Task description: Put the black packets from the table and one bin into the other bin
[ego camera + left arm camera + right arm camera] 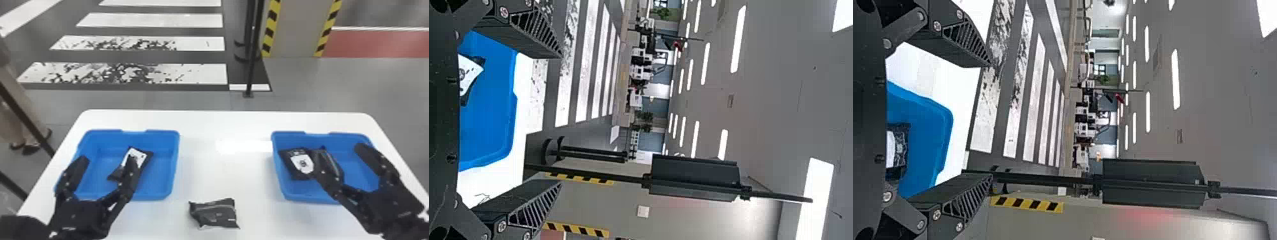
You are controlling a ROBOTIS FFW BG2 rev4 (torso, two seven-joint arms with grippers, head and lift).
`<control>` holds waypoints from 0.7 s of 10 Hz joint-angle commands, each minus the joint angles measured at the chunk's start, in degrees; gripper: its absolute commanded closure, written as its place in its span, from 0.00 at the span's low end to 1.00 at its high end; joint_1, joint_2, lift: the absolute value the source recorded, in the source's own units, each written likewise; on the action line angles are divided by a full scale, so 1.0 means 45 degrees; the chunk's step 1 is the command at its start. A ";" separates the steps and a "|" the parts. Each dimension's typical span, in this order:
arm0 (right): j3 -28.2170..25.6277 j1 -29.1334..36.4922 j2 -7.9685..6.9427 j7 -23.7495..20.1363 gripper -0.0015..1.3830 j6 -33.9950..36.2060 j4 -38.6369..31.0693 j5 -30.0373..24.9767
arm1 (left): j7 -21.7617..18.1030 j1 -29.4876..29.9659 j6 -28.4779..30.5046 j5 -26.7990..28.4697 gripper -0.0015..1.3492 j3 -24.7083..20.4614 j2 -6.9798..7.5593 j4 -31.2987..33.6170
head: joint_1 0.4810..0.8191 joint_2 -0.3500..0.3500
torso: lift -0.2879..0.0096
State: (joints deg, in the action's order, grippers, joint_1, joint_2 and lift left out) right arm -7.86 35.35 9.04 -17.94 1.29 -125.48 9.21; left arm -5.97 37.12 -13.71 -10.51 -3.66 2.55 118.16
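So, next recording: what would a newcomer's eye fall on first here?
Probably the two saturated blue shapes on the white table: the left bin and the right bin. Next, the lone black packet lying between them, nearer the robot. Then the dark left gripper and right gripper, each spread open over the bin on its own side.

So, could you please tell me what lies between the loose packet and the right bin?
Only bare white table separates packet from bin, as the head view shows.
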 commanded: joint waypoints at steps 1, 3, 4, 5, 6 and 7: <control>0.0426 -0.0638 0.0217 -0.0564 0.18 0.0307 0.0588 0.0035 | -0.0001 0.0000 -0.0016 0.0025 0.11 0.0000 0.0000 -0.0025 | 0.63 0.52 | 0.60; 0.0857 -0.1731 0.0413 -0.1834 0.18 0.1150 0.1495 -0.0143 | -0.0001 0.0000 -0.0047 0.0025 0.11 0.0000 0.0000 -0.0025 | 0.63 0.59 | 0.60; 0.1264 -0.2325 0.0549 -0.2322 0.18 0.1463 0.1901 -0.0245 | -0.0001 -0.0031 -0.0078 0.0025 0.11 0.0025 0.0000 -0.0025 | 0.63 0.62 | 0.60; 0.1848 -0.2794 0.0764 -0.2615 0.18 0.1963 0.2120 -0.0295 | -0.0001 -0.0031 -0.0078 0.0025 0.11 0.0025 0.0000 -0.0025 | 0.63 0.64 | 0.60; 0.2584 -0.3544 0.1077 -0.3181 0.18 0.2463 0.2776 -0.0143 | -0.0001 -0.0062 -0.0047 0.0025 0.11 0.0025 -0.0019 -0.0025 | 0.63 0.67 | 0.60; 0.3523 -0.4606 0.1389 -0.3923 0.18 0.2900 0.3870 0.0314 | -0.0001 -0.0094 -0.0078 0.0025 0.11 0.0025 -0.0019 -0.0025 | 0.63 0.72 | 0.60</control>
State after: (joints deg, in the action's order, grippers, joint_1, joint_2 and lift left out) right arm 5.84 17.05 14.52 -35.50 13.31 -110.51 9.65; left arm -5.97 36.75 -14.03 -10.40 -3.53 2.48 118.05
